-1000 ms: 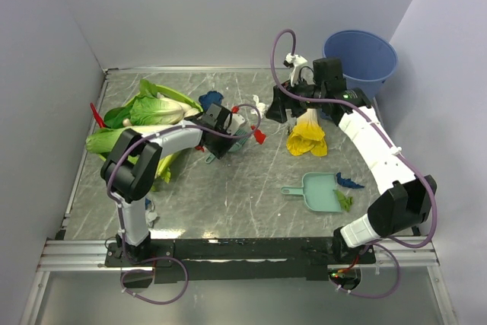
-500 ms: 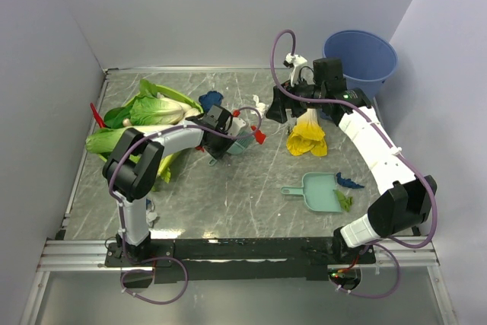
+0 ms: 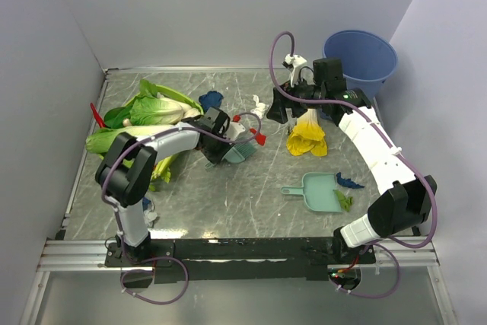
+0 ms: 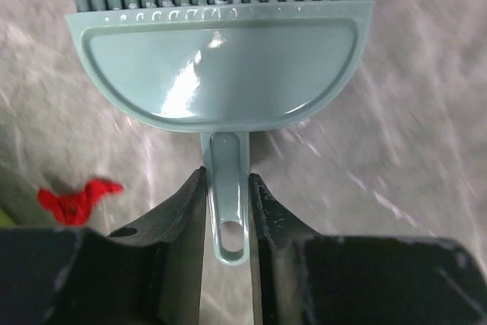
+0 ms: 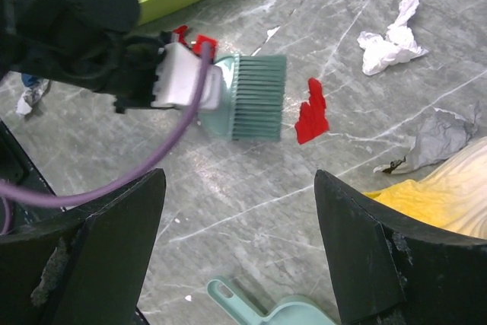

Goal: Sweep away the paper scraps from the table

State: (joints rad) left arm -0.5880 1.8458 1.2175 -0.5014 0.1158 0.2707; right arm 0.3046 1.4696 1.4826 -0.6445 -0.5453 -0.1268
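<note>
L gripper [image 4: 226,192] clamping brush [image 4: 221,74] by handle | red paper scrap [image 5: 312,112] lying just off bristle tips on table [image 3: 228,195] | R gripper [image 5: 240,188] hovering, jaws apart | tip: bristles flat, stroking gently toward dustpan [image 3: 318,192], no flicking

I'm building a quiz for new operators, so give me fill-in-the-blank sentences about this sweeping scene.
The left gripper is ___ on the brush handle.
The right gripper is ___ and holds nothing.
The paper scrap beside the brush bristles is ___.
The bucket is ___ in colour.
Missing words: shut, open, red, blue.
</note>
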